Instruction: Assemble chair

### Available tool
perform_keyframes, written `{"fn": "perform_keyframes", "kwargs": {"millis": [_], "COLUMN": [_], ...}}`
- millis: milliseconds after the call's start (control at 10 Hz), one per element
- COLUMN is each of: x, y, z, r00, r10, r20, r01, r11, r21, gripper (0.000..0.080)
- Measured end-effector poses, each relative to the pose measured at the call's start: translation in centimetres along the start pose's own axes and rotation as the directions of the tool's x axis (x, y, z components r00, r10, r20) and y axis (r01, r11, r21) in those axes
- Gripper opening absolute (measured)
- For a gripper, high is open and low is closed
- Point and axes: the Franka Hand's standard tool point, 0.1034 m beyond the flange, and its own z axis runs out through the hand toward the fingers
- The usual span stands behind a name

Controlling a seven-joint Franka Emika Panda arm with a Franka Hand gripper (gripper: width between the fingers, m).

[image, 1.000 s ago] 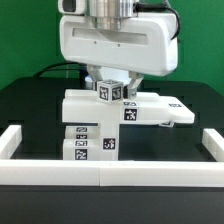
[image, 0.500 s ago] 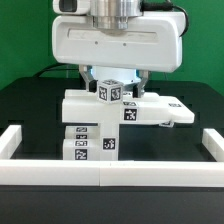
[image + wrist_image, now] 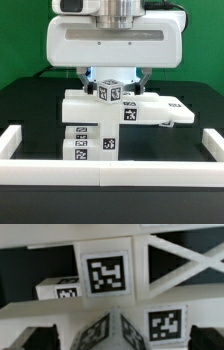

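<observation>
The chair (image 3: 95, 108) is a white blocky structure in the middle of the black table: a flat slab with a tag, resting on a stack of tagged blocks (image 3: 88, 146). A small tagged cube (image 3: 110, 92) stands on the slab, one corner turned toward the camera. My gripper (image 3: 113, 78) hangs directly above the cube, open, its dark fingers (image 3: 88, 76) apart on either side. In the wrist view the cube's corner (image 3: 115, 331) lies between the fingers (image 3: 38, 339) with gaps on both sides; the gripper (image 3: 120, 341) holds nothing. A tagged slab (image 3: 107, 273) lies beyond.
A long low white border rail (image 3: 100, 178) runs across the front with raised ends at both sides (image 3: 10, 143). A green wall stands behind. A white lattice-shaped part (image 3: 185, 263) shows in the wrist view beside the tagged slab.
My gripper has turned in place. Its fingers are now wider apart around the cube. The cube and chair parts have not moved.
</observation>
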Motion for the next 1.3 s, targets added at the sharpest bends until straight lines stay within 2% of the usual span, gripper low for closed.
{"fn": "perform_keyframes", "kwargs": {"millis": [200,500,800,900,1000,1100,1200,1300], "x": [0.02,-0.11,-0.21,-0.21,-0.22,-0.21,-0.22,-0.22], "y": [0.07,0.42,0.59,0.60,0.60,0.60,0.60,0.60], "z": [-0.03,0.04,0.10,0.10,0.10,0.10,0.10,0.11], "r00": [0.989,0.940,0.913,0.914,0.914,0.918,0.929,0.934], "r10": [-0.149,-0.342,-0.408,-0.406,-0.406,-0.396,-0.370,-0.357], "r20": [0.002,0.006,0.010,0.010,0.010,0.010,0.009,0.009], "r01": [0.149,0.342,0.408,0.407,0.407,0.396,0.370,0.357], "r11": [0.989,0.939,0.913,0.914,0.914,0.918,0.929,0.934], "r21": [-0.010,-0.010,-0.007,-0.007,-0.007,-0.006,-0.007,-0.007], "gripper": [0.0649,0.0649,0.0647,0.0507,0.0507,0.0334,0.0281,0.0281]}}
